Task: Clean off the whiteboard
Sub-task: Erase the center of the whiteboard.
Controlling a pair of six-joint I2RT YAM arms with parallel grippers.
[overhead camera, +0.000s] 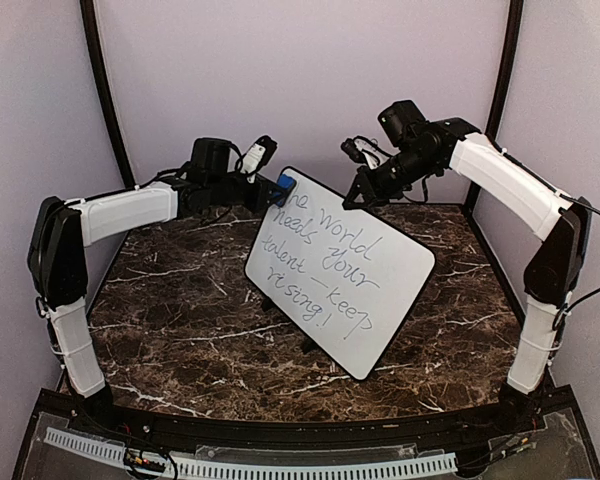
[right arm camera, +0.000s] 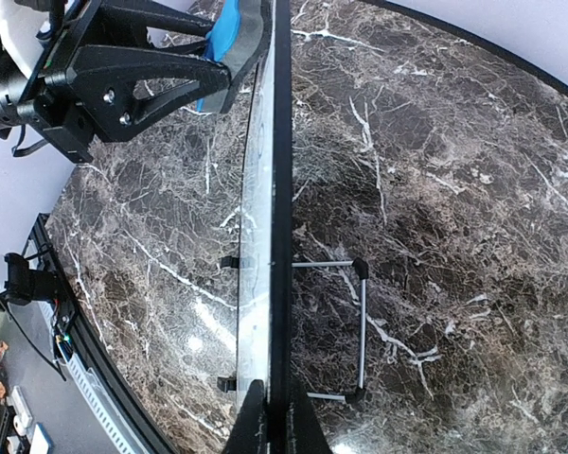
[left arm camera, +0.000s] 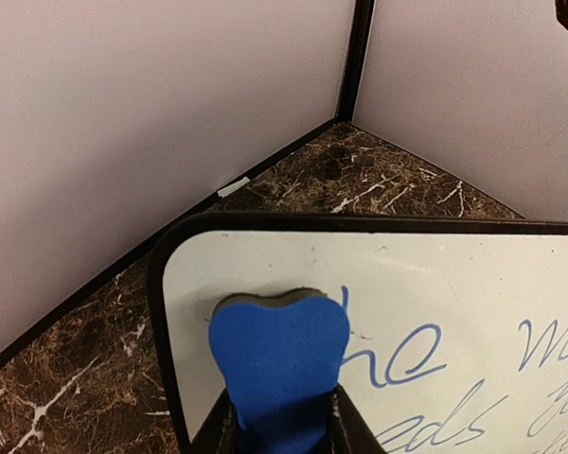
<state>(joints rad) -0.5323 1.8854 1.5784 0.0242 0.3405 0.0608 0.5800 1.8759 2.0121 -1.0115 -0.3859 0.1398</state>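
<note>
Four handwritten lines, tilted whiteboard (overhead camera: pixel 345 270), black edge, blue eraser (left arm camera: pixel 279 364) at corner

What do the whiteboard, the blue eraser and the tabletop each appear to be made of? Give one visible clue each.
Whiteboard: smooth glossy white panel, probably coated board or metal, thin black rim; ink sits on top. Eraser: matte blue foam with a grey felt-like layer behind it. Tabletop: dark brown marble look, white veins, slight sheen; stone or laminate, cannot tell.
</note>
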